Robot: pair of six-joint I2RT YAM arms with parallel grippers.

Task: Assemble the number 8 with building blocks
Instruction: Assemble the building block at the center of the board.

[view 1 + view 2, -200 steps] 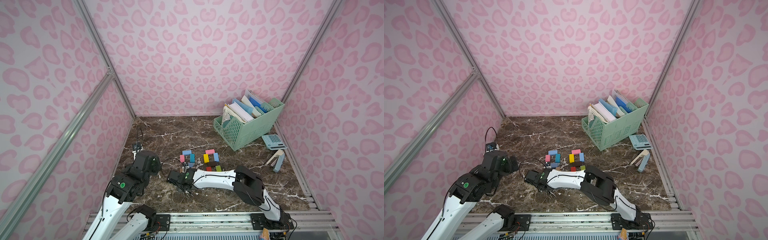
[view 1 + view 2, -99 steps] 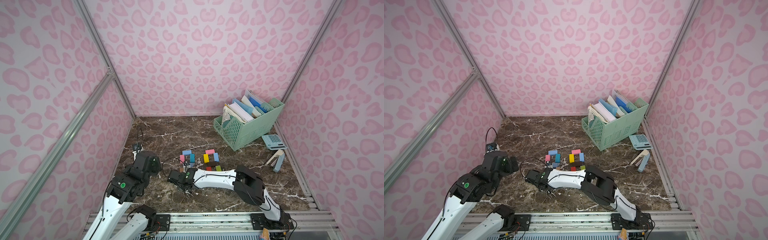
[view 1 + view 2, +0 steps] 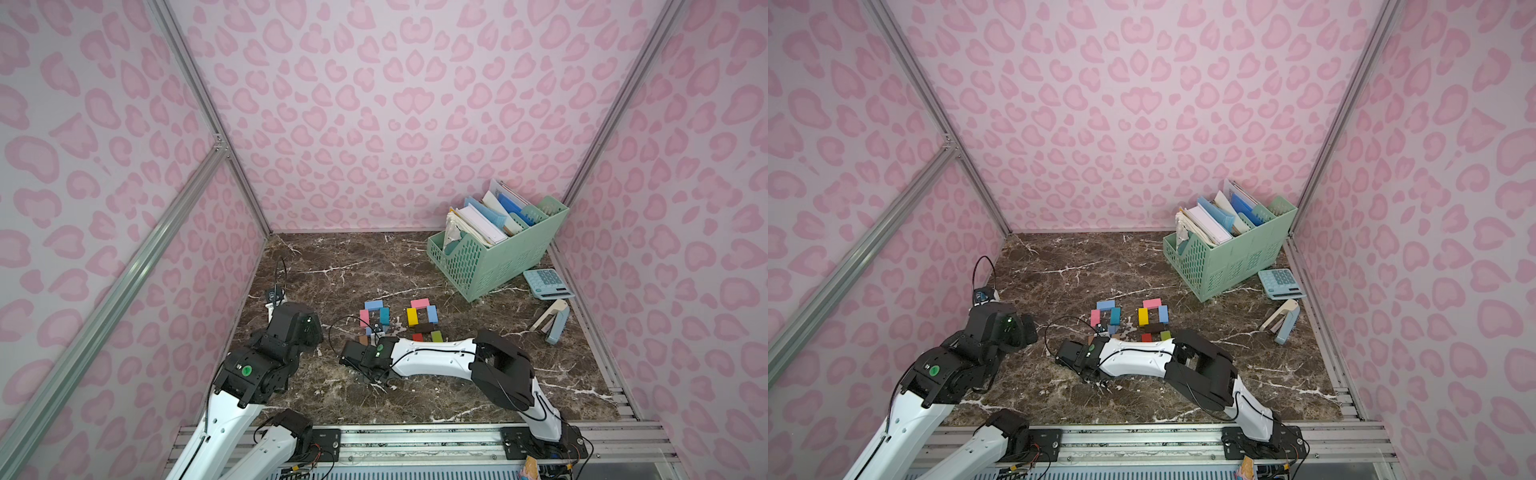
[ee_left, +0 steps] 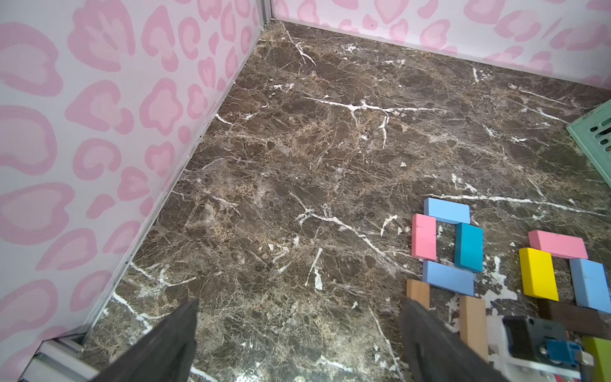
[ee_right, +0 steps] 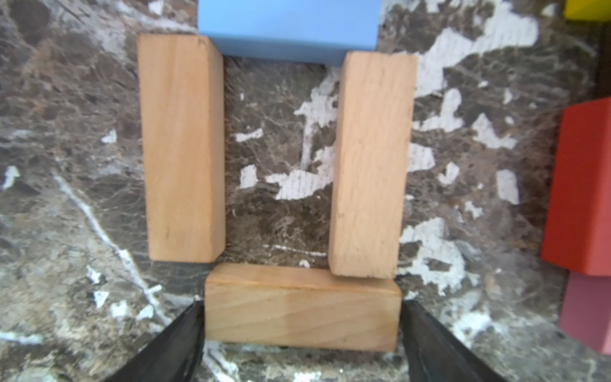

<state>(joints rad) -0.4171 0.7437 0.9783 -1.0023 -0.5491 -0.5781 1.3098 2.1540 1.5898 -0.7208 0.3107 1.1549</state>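
Close view from the right wrist: the right gripper [image 5: 301, 303] sits low over a dark marble table [image 5: 82, 198]. Its two black fingers [image 5: 172, 337] are spread to either end of a tan wooden brick [image 5: 301, 317] lying flat and crosswise between them. A thin gap shows at each end, so the grip is released and the brick rests on the table by itself.

Straight ahead of the fingertips, two more tan bricks run away from the gripper side by side. One [image 5: 370, 165] touches the crosswise brick; the other [image 5: 182, 148] comes to its corner. Their far ends meet a light blue bar [image 5: 287, 26]. Together these form the lower loop of the number 8 [image 4: 448, 277] (the upper loop, seen from the left wrist, is a pink brick [image 4: 424, 236], a teal brick [image 4: 468, 246] and a second light blue brick [image 4: 446, 210]).

Off to one side of the right gripper, near but apart, lies a red brick [image 5: 582, 188]. It belongs to a second cluster with a yellow brick [image 4: 537, 276] and a dark brown brick [image 4: 568, 317].

The left gripper [image 4: 299, 307] hangs over bare marble, fingers wide apart with nothing between them. The figure lies off beyond one finger.
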